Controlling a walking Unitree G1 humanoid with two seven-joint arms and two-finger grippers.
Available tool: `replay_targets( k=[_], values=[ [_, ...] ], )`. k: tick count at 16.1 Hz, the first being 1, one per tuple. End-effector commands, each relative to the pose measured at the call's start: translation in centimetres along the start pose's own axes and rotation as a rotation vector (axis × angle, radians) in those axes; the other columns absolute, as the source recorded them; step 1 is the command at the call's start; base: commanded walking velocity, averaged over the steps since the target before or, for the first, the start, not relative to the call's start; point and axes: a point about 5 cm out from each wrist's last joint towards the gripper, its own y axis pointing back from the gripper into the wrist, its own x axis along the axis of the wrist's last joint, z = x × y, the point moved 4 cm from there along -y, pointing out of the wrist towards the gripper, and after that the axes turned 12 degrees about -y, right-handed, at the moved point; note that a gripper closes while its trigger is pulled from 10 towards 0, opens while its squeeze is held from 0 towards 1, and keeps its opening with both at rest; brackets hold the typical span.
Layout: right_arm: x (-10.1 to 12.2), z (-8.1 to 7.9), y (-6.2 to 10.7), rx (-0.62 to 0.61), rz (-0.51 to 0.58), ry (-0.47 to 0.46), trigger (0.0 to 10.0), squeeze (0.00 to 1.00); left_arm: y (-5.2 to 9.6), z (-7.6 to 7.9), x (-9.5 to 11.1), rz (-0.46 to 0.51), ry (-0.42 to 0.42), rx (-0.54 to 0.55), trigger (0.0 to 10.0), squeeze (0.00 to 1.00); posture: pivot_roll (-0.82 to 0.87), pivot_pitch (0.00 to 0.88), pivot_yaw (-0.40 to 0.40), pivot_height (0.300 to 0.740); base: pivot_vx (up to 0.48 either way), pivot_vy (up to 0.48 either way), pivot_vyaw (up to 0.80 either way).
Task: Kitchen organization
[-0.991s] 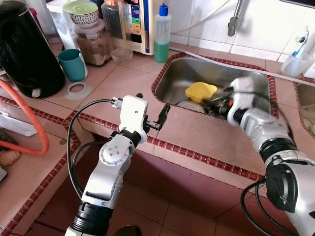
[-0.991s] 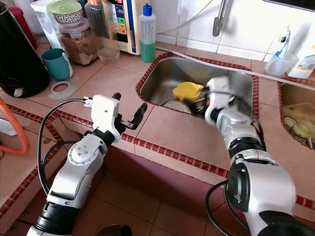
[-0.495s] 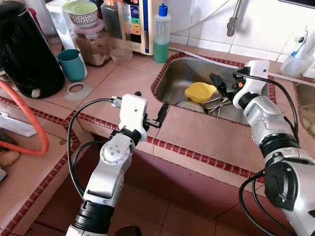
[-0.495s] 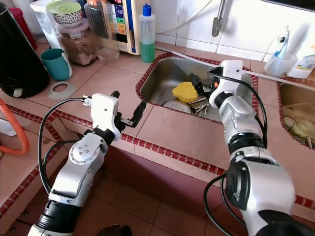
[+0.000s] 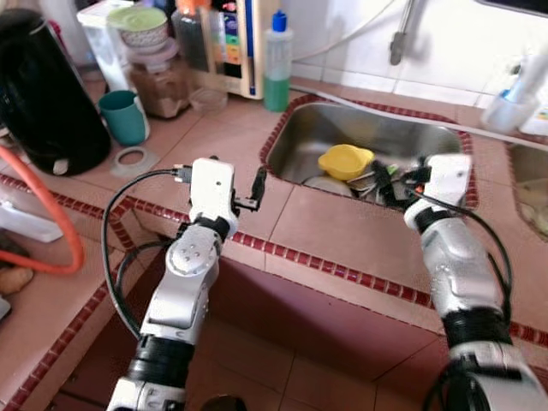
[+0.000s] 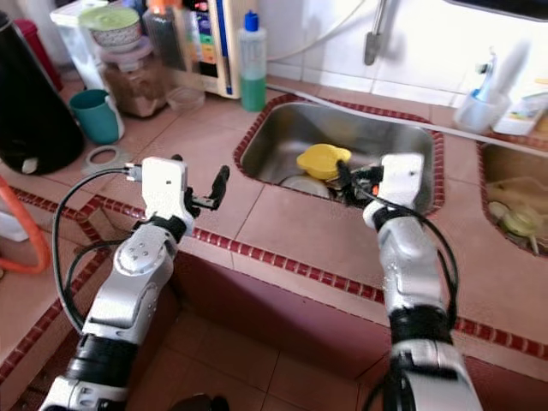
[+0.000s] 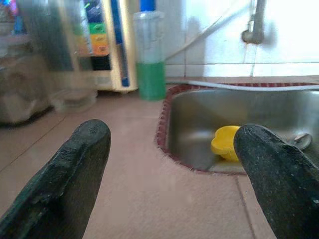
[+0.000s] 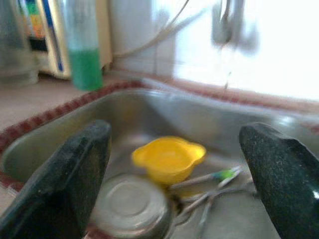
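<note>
A yellow bowl point(image 5: 347, 161) lies in the steel sink point(image 5: 368, 116), beside an upturned metal dish point(image 8: 132, 211) and several utensils point(image 8: 209, 186). My right gripper point(image 5: 396, 175) hovers over the sink's near right rim, open and holding nothing, and points at the bowl point(image 8: 168, 157). Over the tiled counter just left of the sink, my left gripper point(image 5: 238, 175) is also open and holding nothing. Beyond the left gripper's fingers, the sink and bowl point(image 7: 227, 143) lie ahead.
A green soap bottle point(image 5: 276, 64) stands at the sink's far left corner. A teal mug point(image 5: 124, 116), a black kettle point(image 5: 43, 94), jars and a loose ring point(image 5: 130, 157) sit on the left counter. An orange hose point(image 5: 51, 248) curves at far left. A toothbrush cup point(image 5: 505, 107) stands at right.
My right gripper rose out of the sink's utensils, then drew back to the near rim. The view has shifted; the left arm holds about the same pose.
</note>
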Motion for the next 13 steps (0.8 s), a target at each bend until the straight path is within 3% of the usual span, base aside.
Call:
replay_targets(
  k=[1,3,6,8,11,13],
  values=[
    [0.7,-0.4,0.5,-0.001,0.01,0.037,10.0,0.0,-0.4,-0.4,0.4,0.019,-0.039,0.006,10.0,0.0,-0.07,0.025,0.061,0.74,0.0,0.0,0.0],
    [1.3,-0.1,1.7,-0.033,0.013,0.074,10.0,0.0,-0.5,-1.0,0.3,0.012,-0.048,0.024,10.0,0.0,-0.09,0.016,0.071,0.74,0.0,0.0,0.0],
    [1.9,0.1,2.7,-0.033,-0.004,0.142,10.0,0.0,-0.5,-1.6,-0.3,-0.008,0.016,0.015,10.0,0.0,-0.1,0.005,0.102,0.74,0.0,0.0,0.0],
    [2.0,-0.1,3.4,-0.039,-0.025,0.159,10.0,0.0,0.0,-2.6,-1.1,-0.032,-0.033,0.041,10.0,0.0,-0.1,0.003,0.114,0.74,0.0,0.0,0.0],
    [1.3,-0.9,3.9,-0.038,-0.063,0.126,10.0,0.0,1.5,-3.5,-2.2,-0.076,-0.025,0.098,10.0,0.0,-0.09,0.0,0.119,0.74,0.0,0.0,-0.39],
    [1.2,-1.1,3.6,-0.078,-0.058,0.09,10.0,0.0,2.4,-2.9,-2.6,-0.094,0.045,0.112,10.0,0.0,-0.06,0.003,0.113,0.74,0.0,0.0,-0.71]
  ],
)
